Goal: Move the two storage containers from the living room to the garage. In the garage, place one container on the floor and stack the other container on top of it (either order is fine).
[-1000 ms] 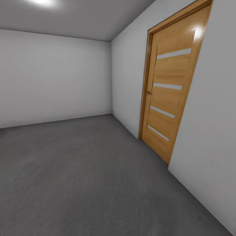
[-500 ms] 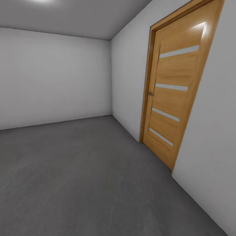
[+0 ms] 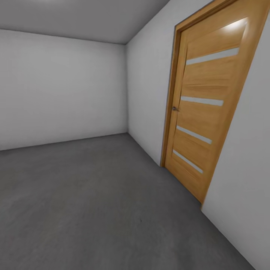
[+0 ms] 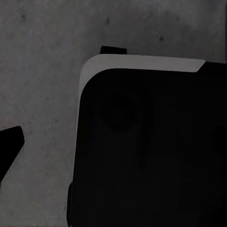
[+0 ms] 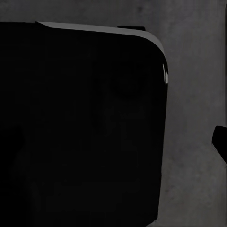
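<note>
In the garage, with bare dark floor [image 3: 93, 195] stretching left of the wooden door [image 3: 204, 112] and no storage containers in sight, the robot should steer wide of the door frame; neither gripper's state can be told.

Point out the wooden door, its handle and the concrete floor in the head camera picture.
wooden door [image 3: 210, 112], head view, on the middle panel between two pale strips.
door handle [image 3: 174, 108], head view, on the small metal lever.
floor [image 3: 93, 195], head view, on bare grey concrete.
</note>
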`<state>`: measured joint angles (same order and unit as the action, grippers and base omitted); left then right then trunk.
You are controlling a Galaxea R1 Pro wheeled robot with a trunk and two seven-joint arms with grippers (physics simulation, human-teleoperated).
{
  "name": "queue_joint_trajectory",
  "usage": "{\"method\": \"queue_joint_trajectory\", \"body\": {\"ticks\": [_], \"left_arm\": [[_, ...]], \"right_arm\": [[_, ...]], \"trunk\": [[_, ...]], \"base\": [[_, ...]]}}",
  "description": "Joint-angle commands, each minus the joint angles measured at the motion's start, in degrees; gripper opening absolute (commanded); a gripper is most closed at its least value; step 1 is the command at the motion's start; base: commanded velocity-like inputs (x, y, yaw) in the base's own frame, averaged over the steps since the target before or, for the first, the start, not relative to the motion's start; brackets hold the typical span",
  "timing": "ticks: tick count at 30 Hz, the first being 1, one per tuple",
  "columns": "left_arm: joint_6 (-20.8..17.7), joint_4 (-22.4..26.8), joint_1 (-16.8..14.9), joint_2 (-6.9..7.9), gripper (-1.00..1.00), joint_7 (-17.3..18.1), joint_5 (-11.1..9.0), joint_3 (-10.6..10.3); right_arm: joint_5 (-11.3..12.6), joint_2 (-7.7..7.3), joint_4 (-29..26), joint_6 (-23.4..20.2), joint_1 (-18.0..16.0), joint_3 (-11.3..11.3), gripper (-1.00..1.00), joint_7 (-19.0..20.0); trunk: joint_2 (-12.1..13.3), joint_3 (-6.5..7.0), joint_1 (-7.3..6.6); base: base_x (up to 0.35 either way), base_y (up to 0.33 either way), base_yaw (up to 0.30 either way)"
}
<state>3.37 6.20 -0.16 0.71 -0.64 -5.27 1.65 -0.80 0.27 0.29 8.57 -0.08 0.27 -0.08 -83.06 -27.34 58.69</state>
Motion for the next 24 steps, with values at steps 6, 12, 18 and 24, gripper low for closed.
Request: {"method": "queue_joint_trajectory", "body": {"ticks": [6,12,18,24], "left_arm": [[0.1,-0.1,0.0,-0.01,1.00,0.0,-0.5,0.1],[0.1,-0.1,0.0,-0.01,1.00,0.0,-0.5,0.1],[0.1,-0.1,0.0,-0.01,1.00,0.0,-0.5,0.1],[0.1,-0.2,0.0,-0.01,1.00,0.0,-0.5,0.1]], "right_arm": [[-0.1,-0.01,0.0,0.2,0.0,0.0,1.00,0.0],[-0.1,0.07,0.0,0.2,0.0,0.0,1.00,0.0],[-0.1,0.08,0.0,0.2,0.0,0.0,1.00,0.0],[-0.1,0.00,-0.1,0.2,0.0,0.0,1.00,0.2]], "trunk": [[0.0,-0.04,0.03],[0.0,-0.04,0.03],[0.0,-0.04,0.03],[0.0,-0.04,0.03]], "base": [[0.322,0.000,0.000],[0.322,0.000,0.000],[0.322,0.000,0.000],[0.322,0.000,0.000]]}}
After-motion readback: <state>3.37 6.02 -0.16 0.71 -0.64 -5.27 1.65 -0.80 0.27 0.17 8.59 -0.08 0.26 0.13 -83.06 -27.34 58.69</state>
